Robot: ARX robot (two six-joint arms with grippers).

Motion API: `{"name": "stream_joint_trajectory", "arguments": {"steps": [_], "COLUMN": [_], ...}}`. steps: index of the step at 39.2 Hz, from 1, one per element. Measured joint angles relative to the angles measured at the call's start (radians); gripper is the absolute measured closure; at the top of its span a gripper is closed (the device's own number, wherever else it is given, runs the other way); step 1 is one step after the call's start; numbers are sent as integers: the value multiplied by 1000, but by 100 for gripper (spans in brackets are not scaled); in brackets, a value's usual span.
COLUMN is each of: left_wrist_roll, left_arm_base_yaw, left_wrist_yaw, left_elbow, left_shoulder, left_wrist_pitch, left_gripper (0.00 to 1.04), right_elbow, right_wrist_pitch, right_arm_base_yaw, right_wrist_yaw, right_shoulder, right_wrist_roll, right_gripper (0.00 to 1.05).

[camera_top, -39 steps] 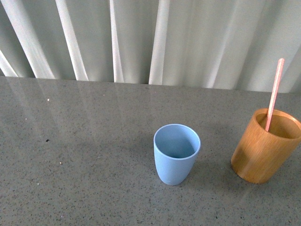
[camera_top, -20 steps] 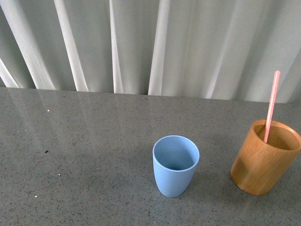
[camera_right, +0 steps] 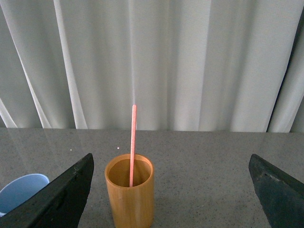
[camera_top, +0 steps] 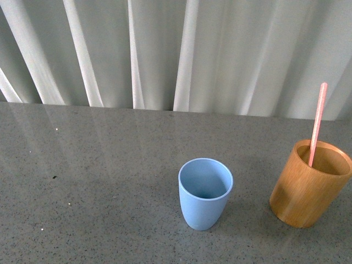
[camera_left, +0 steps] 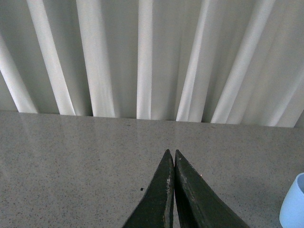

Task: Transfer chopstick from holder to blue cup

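Note:
A pink chopstick (camera_top: pixel 316 125) stands nearly upright in the orange-brown wooden holder (camera_top: pixel 307 190) at the right of the table. The empty blue cup (camera_top: pixel 205 193) stands to its left, near the middle. Neither arm shows in the front view. In the right wrist view the holder (camera_right: pixel 130 194) and chopstick (camera_right: pixel 133 142) stand ahead of my open right gripper (camera_right: pixel 171 164), nearer its one finger (camera_right: pixel 61 194), with the blue cup (camera_right: pixel 21 192) beyond that finger. My left gripper (camera_left: pixel 171 154) is shut on nothing above bare table; the blue cup's edge (camera_left: pixel 294 204) shows at the side.
The grey speckled table (camera_top: pixel 99 181) ends at a white pleated curtain (camera_top: pixel 181 49) along its far edge. The holder stands close to the front view's right border.
The front view shifted between one second and half a second ago, so cups and table sit lower in frame. Since then nothing has moved.

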Motion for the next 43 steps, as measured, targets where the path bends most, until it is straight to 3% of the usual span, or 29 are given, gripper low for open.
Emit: {"name": "stream_joint_trajectory", "arguments": {"steps": [22,26,36,37,43], "left_wrist_roll": [0,0,0,-1,0], "left_arm_base_yaw": [0,0,0,0,0], "left_wrist_yaw": [0,0,0,0,0], "left_elbow": [0,0,0,0,0], "left_shoulder": [-190,-329,-363,-364,-364], "left_wrist_pitch": [-192,-361,-372,-372,-372], "left_gripper": [101,101,101,100,65], "right_elbow": [0,0,0,0,0], "right_wrist_pitch": [0,0,0,0,0], "right_arm_base_yaw": [0,0,0,0,0], "right_wrist_yaw": [0,0,0,0,0], "right_shoulder": [0,0,0,0,0], "right_wrist_roll": [0,0,0,0,0], "right_gripper": [10,10,10,10,10]}}
